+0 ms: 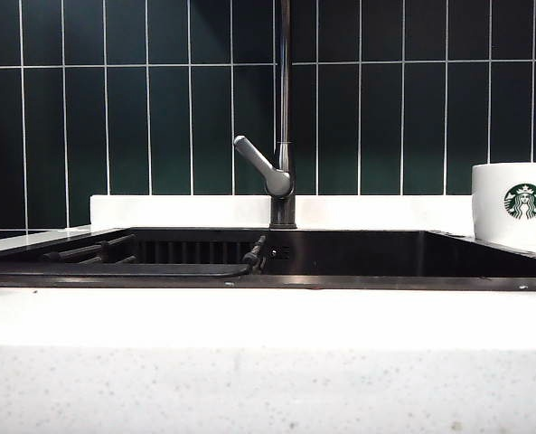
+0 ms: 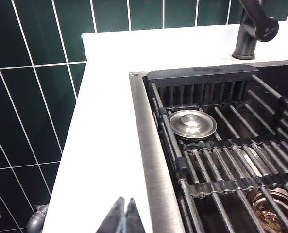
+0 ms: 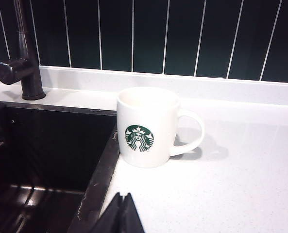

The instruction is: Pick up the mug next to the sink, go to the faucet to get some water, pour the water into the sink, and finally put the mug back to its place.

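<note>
Grippers both sit closed and empty: the left gripper (image 2: 124, 218) hovers over the counter (image 2: 105, 145) at the sink's (image 1: 412, 258) left rim, the right gripper (image 3: 120, 216) over the counter short of the mug (image 3: 146, 127), which stands upright beside the sink's right edge, right of the faucet (image 1: 284, 136).

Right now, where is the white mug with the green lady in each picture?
Exterior view: the mug stands at the far right, on the counter beside the sink.
Left wrist view: not in it.
Right wrist view: mid-picture, upright beside the sink's rim.
Shared landmark: the faucet, seen in all three.
</note>
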